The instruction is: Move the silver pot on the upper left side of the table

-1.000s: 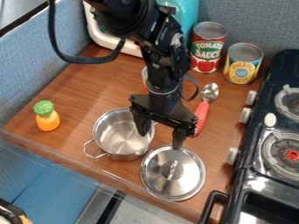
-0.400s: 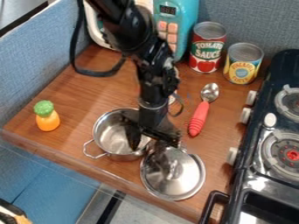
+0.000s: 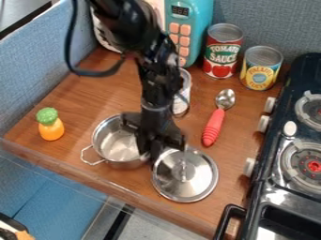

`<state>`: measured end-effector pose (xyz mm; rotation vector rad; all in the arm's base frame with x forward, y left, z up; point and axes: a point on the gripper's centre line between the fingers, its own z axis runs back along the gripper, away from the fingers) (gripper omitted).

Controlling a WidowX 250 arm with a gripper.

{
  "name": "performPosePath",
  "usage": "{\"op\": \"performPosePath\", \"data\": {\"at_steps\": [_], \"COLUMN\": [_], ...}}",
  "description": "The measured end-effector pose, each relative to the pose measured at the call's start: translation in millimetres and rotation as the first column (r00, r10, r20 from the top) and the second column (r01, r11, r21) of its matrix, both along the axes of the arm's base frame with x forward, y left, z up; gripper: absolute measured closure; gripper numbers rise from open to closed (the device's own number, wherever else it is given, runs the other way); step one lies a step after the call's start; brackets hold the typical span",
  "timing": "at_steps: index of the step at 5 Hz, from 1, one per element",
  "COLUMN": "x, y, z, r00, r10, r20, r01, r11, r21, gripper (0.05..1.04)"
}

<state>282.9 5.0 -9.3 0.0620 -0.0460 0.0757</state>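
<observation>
One silver pot (image 3: pixel 117 146) to log: find clamped by black claw (image 3: pixel 149 153) at the rim nearest the lid (image 3: pixel 189 182).

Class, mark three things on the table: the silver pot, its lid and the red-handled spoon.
Silver pot (image 3: pixel 118 146): camera view, on its inner base.
Lid (image 3: pixel 194 175): camera view, on its top.
Spoon (image 3: pixel 214 125): camera view, on its handle.

Bright light, pale glare on the lid (image 3: pixel 169 180)
</observation>
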Motion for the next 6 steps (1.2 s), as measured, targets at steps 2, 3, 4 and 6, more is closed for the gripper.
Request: {"op": "performPosePath", "data": {"at_steps": [2, 3, 4, 6], "x": [10, 32, 62, 95], "y": [16, 43, 71, 113], "z": [42.2, 69.0, 85.0, 52.3], "r00": [0.997, 0.987, 0.971, 0.957], "r10": [0.064, 0.129, 0.180, 0.264], "r20": [0.049, 0.099, 0.155, 0.116], "r01": [-0.062, -0.123, -0.169, -0.259], "r11": [0.997, 0.990, 0.982, 0.964], "r21": [-0.046, -0.063, -0.082, -0.058], "gripper": [1.014, 1.014, 1.014, 1.014]}}
